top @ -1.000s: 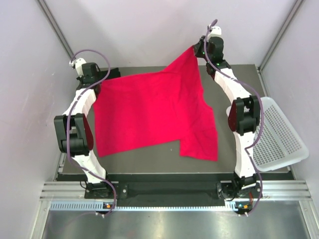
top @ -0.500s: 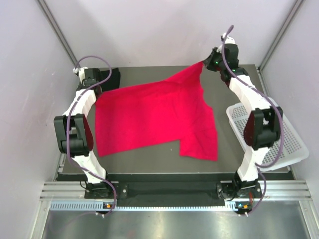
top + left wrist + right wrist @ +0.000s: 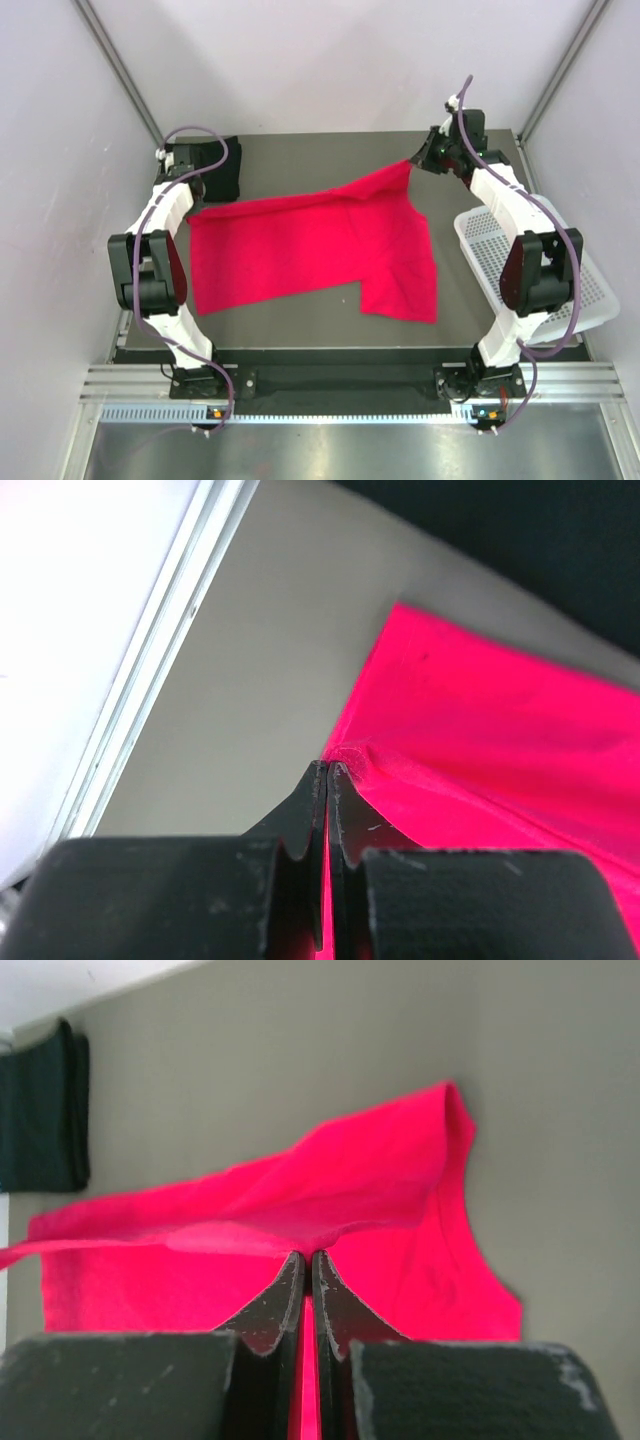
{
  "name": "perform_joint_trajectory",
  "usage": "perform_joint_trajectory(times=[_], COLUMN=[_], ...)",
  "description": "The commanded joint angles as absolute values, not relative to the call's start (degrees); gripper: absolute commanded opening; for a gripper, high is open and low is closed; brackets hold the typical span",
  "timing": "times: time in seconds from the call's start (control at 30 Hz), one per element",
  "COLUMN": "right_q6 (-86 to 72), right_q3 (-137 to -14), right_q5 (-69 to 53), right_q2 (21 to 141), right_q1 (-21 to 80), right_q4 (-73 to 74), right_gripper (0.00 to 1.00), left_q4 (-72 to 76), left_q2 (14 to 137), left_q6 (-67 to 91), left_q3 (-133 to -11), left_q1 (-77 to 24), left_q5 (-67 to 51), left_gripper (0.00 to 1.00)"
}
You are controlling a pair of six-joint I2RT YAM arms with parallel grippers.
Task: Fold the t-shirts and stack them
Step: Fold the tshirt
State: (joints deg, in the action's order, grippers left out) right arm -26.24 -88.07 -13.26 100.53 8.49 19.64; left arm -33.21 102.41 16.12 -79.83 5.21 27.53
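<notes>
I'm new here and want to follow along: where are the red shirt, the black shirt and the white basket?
red shirt (image 3: 300,250): overhead view, middle of the cloth.
black shirt (image 3: 228,172): overhead view, its right half.
white basket (image 3: 478,240): overhead view, perforated floor.

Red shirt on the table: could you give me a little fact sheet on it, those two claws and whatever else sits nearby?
red shirt: spread across the table, both far corners pinched
left gripper: shut on the far left corner
right gripper: shut on the far right corner, lifted off the table
black shirt: folded, far left of the table
basket: white, perforated, at the right edge
</notes>
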Motion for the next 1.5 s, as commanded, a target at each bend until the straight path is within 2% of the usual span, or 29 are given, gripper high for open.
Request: perform_joint_trajectory(times=[0.0, 0.73, 0.83, 0.87, 0.93, 0.97, 1.0, 1.03, 1.1, 1.23, 1.47], right_q6=[-26.81, -23.47, -22.33, -22.06, -21.19, -20.92, -20.74, -20.05, -19.17, -16.71, -13.89], right_q3=[-87.8, -82.44, -81.83, -81.39, -81.21, -81.56, -81.74, -81.91, -83.14, -87.97, -102.72], right_q5=[-15.82, -14.77, -13.45, -13.45, -14.15, -14.93, -15.12, -15.2, -15.21, -16.08, -18.1], right_q2=[97.73, 97.38, 97.47, 97.38, 97.91, 98.61, 98.87, 99.14, 99.58, 102.91, 116.25], right_q1=[8.0, 7.82, 7.73, 7.65, 7.56, 7.47, 7.47, 7.56, 7.47, 7.56, 7.47], right_q4=[22.41, 31.37, 33.13, 33.31, 34.44, 35.06, 35.5, 35.86, 35.86, 33.67, 33.49], right_gripper=[0.0, 0.0, 0.01, 0.01, 0.08, 0.11, 0.15, 0.25, 0.3, 0.45, 0.48], left_q4=[-34.72, -41.83, -43.07, -42.72, -42.36, -42.45, -42.36, -42.19, -41.93, -37.63, -29.98], left_q2=[99.05, 105.29, 104.6, 103.89, 101.52, 100.56, 98.37, 97.22, 94.41, 92.73, 99.31], left_q6=[14.33, 16.34, 18.28, 18.8, 21.7, 23.97, 24.86, 25.66, 27.42, 26.72, 23.82], left_q3=[-79.28, -79.01, -77.62, -76.82, -74.8, -74.36, -73.66, -73.48, -73.82, -74.88, -76.55], left_q1=[5.54, 5.54, 5.54, 5.54, 6.24, 6.59, 7.98, 8.52, 10.88, 14.41, 16.26], left_q5=[29.09, 28.3, 25.5, 25.05, 24.87, 24.87, 25.31, 25.92, 27.06, 20.42, 3.9], left_gripper=[0.0, 0.01, 0.09, 0.21, 0.36, 0.48, 0.52, 0.54, 0.59, 0.6, 0.51])
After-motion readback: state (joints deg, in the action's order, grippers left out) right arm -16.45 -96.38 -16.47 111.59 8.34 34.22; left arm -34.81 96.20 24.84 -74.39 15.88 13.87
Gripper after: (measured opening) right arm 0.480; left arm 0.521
